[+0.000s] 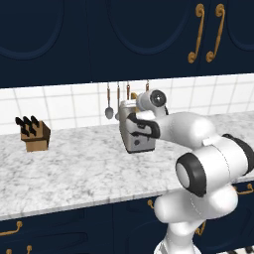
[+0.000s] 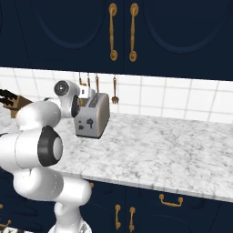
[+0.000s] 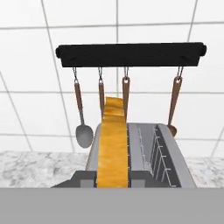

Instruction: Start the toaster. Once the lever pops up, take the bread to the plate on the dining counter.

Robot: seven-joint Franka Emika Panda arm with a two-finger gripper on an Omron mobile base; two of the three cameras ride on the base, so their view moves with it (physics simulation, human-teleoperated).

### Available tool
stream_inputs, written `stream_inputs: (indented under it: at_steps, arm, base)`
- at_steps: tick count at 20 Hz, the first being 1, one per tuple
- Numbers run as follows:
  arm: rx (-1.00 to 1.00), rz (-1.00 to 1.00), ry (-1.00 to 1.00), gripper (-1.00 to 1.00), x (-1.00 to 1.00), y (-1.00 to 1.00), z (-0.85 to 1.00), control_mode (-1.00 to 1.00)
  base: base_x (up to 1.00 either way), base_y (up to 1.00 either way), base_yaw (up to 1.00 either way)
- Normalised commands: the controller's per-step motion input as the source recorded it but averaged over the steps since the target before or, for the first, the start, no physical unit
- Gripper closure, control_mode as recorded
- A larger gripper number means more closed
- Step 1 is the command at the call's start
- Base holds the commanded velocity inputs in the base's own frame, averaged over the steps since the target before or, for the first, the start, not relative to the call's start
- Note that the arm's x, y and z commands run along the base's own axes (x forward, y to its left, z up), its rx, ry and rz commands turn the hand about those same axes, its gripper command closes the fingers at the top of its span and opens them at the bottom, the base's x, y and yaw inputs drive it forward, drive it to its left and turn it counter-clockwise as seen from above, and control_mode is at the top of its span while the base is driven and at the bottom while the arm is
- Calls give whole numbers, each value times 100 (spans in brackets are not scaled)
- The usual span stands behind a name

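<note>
One slice of bread [image 3: 113, 144] stands on edge at the centre of the hand view, its lower part in the left slot of the toaster [image 3: 144, 153], its crust rising past the rim. The gripper [image 3: 113, 178] at the bottom centre is clamped on it. Above, four utensils hang from a dark rail [image 3: 130, 54]. A knife block [image 1: 33, 134] sits at middle left of the left base view.

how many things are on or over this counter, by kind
toaster: 1
bread slice, standing in a toaster slot: 1
knife block: 1
utensil rail on the wall: 1
utensils hanging from the rail, including a spoon: 4
total: 8
</note>
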Motion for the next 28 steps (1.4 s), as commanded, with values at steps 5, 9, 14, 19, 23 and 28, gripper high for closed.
stream_inputs:
  at_steps: [5, 9, 14, 19, 23, 28]
  arm:
    - [1, 0, 0, 100, -50, -8, 11, -100]
    - [5, 0, 0, 100, -59, -19, 32, -100]
    - [5, 0, 0, 100, -72, -19, 26, -100]
    - [2, -1, -2, 100, -72, -14, 10, -100]
    - [0, -4, 2, 100, -94, -6, 2, -100]
    - [0, -8, 15, 100, -92, -4, 9, -100]
  base:
    - [0, 0, 0]
    - [0, 0, 0]
    - [0, 0, 0]
    - [0, 0, 0]
    - [0, 0, 0]
    - [0, 0, 0]
